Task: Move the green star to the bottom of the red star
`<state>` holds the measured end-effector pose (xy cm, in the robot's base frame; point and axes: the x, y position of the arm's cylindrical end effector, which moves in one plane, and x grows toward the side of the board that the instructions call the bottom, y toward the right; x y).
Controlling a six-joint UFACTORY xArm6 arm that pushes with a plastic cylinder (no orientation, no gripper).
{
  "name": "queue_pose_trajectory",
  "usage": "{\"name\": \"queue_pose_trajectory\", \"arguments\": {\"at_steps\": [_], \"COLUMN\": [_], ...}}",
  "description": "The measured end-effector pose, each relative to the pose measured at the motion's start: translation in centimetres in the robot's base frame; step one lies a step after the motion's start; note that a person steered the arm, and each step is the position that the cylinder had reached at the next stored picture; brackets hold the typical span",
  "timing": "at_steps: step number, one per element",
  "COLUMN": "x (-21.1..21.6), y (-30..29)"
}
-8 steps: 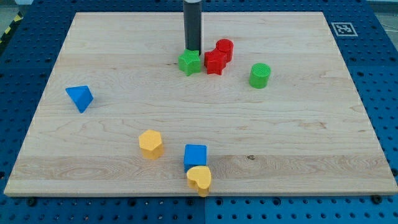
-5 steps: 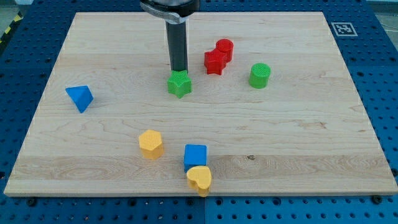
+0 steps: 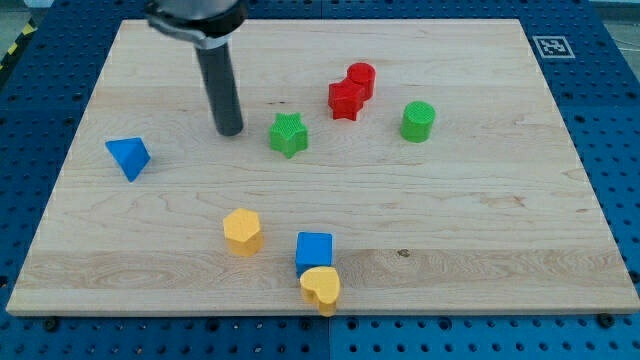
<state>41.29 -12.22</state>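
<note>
Since the earlier frame, the green star point(image 3: 288, 134) is sitting lower and further toward the view's left, away from the red star point(image 3: 345, 99), and my tip point(image 3: 230, 130) is swinging out to the star's left, now apart from it.

Going from largest to smallest: the wooden surface point(image 3: 480, 220) is carrying everything; my rod has no gripper, so nothing is spreading or pinching. The blue cube point(image 3: 314, 249) is touching the yellow heart point(image 3: 321, 288) near the view's bottom, and the blue triangle point(image 3: 129, 157) is lying at the left. The green cylinder point(image 3: 418, 121) is standing right of the red star, the red cylinder point(image 3: 361, 78) touching it above.

Judging ahead, I am risking a push from the left that runs too far and carries the green star toward the green cylinder, or one that strikes off-centre and spins it up into the red star.
</note>
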Motion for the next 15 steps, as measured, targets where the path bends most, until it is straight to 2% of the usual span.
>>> {"name": "queue_pose_trajectory", "arguments": {"at_steps": [1,2,3,4,6,7,8,10,11,12,13,15], "x": [0.0,1.9,2.1,4.5,4.6,4.6,3.6,-1.2,-1.9,0.6,1.6,4.7], "y": [0.0,1.4,4.8,9.5,8.0,4.9,3.4,4.0,4.1,3.3,5.1,12.7]}}
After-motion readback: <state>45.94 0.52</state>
